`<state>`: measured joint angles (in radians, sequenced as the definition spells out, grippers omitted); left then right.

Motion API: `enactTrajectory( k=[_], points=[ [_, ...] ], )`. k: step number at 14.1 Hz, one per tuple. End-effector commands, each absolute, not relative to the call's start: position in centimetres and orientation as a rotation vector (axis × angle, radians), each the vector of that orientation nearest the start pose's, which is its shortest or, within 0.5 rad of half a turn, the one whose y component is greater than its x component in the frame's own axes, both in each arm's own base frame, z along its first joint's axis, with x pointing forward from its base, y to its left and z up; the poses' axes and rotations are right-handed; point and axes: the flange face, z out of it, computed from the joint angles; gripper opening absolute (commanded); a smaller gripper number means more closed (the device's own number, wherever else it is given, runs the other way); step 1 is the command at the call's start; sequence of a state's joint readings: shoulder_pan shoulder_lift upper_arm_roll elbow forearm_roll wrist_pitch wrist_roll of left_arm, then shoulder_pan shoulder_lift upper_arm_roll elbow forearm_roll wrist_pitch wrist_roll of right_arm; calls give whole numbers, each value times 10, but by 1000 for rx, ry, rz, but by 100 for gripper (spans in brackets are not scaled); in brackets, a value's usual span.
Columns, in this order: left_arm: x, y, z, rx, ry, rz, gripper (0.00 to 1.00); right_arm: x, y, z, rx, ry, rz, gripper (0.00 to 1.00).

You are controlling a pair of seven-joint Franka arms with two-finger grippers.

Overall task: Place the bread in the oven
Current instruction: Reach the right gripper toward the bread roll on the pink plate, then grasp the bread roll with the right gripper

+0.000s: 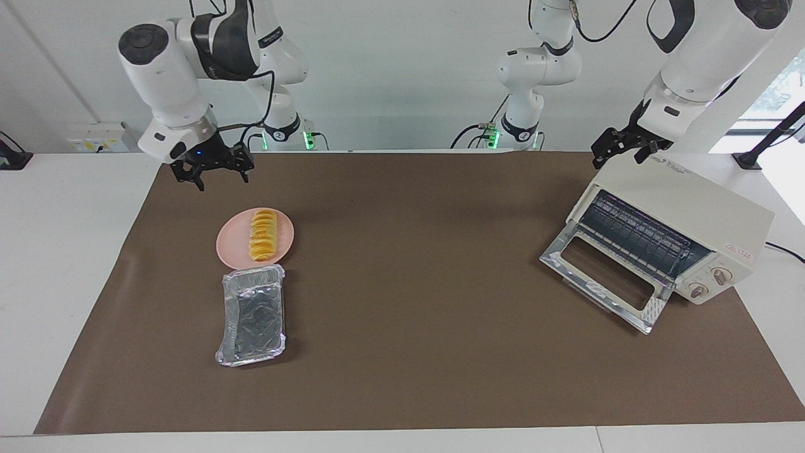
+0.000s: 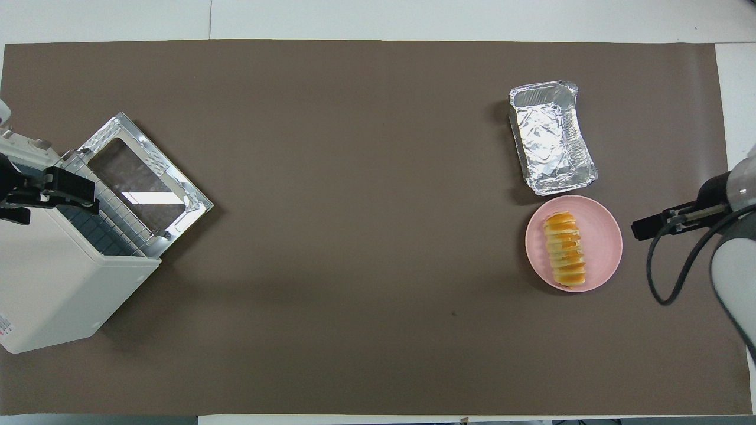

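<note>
The surface (image 1: 402,377) carries the oven (image 1: 682,236) at the left arm's edge: cream-white, glass door dropped open. The bread (image 1: 263,236), a ridged yellow-orange loaf, lies on the pink plate (image 1: 234,248) near the right arm's edge. The left gripper (image 1: 619,148) is over the oven and the right gripper (image 1: 214,170) is up near the plate; finger state of both: open.

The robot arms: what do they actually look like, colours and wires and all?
Both arms are glossy white with rounded joints and dark bands. Black cables loop along them. The right gripper and left gripper are small, black and two-fingered. Green lights glow at both bases.
</note>
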<state>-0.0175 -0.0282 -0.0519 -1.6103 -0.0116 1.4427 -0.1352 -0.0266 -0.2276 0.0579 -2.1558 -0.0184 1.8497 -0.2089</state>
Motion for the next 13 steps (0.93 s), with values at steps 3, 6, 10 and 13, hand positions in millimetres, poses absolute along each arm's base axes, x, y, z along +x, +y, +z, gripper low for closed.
enactTrajectory(
  k=[3, 6, 10, 13],
  points=[
    [521, -36, 614, -3134, -107, 206, 100, 458, 14, 394, -3133, -391, 74, 100],
    [521, -36, 614, -3134, -107, 206, 100, 462, 15, 345, -3127, -423, 24, 100],
    [521, -36, 614, -3134, -107, 206, 100, 476, 20, 321, -3124, -449, -58, 100],
    [522, -36, 614, -3134, -107, 204, 100, 477, 30, 310, -3117, -475, -54, 100]
  ],
)
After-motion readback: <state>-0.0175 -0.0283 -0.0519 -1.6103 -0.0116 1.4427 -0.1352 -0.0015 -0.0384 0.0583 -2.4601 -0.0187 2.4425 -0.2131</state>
